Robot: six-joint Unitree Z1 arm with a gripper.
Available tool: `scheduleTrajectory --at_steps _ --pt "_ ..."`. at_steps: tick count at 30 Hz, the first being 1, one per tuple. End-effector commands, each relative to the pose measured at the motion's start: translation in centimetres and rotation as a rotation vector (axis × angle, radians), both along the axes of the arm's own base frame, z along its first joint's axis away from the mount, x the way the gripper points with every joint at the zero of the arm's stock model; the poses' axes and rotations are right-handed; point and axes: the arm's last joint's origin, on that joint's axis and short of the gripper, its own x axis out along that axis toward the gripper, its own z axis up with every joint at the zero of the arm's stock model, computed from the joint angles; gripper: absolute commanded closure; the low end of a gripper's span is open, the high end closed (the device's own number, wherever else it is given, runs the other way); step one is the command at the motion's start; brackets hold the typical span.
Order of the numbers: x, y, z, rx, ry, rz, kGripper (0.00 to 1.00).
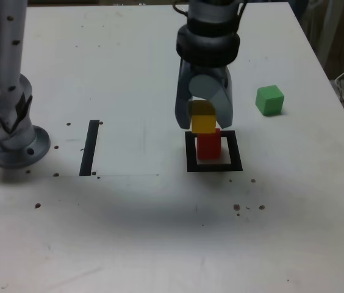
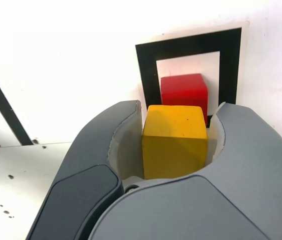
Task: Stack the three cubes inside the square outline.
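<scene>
**Yellow cube carried over red cube**

The gripper (image 1: 204,122) is clamped on the yellow cube (image 2: 173,141), just above the red cube (image 1: 208,146) inside the square outline (image 1: 214,166). The green cube (image 1: 269,99) waits apart on the tabletop (image 1: 160,232). Recommended: square the faces, centre over red, lower until seated, then release.

One cube (image 1: 208,146) sits inside the square outline (image 1: 214,166), another (image 1: 203,124) just above it, the third (image 1: 269,99) well off toward the exterior view's right.
</scene>
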Motion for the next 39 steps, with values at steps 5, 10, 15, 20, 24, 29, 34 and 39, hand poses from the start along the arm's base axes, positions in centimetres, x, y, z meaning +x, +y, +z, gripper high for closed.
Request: scheduleTrajectory --at_steps 5,10,15,20,24,29,34,39 --pt "0.9 -0.2 -0.8 0.008 0.003 0.011 0.83" --pt "1.3 -0.2 -1.3 0.014 0.009 0.011 0.83" --pt "1.7 -0.2 -1.7 0.015 0.005 0.014 0.83" --pt "1.7 -0.1 -1.8 0.024 0.008 0.017 0.79" --pt "1.5 -0.1 -1.9 0.026 0.022 0.017 0.72" --pt "1.2 -0.1 -1.8 0.023 0.037 0.017 0.68" --pt "1.0 -0.1 -1.6 0.017 0.046 0.018 0.67" --pt "0.8 -0.2 -1.6 0.005 0.046 0.017 0.67"
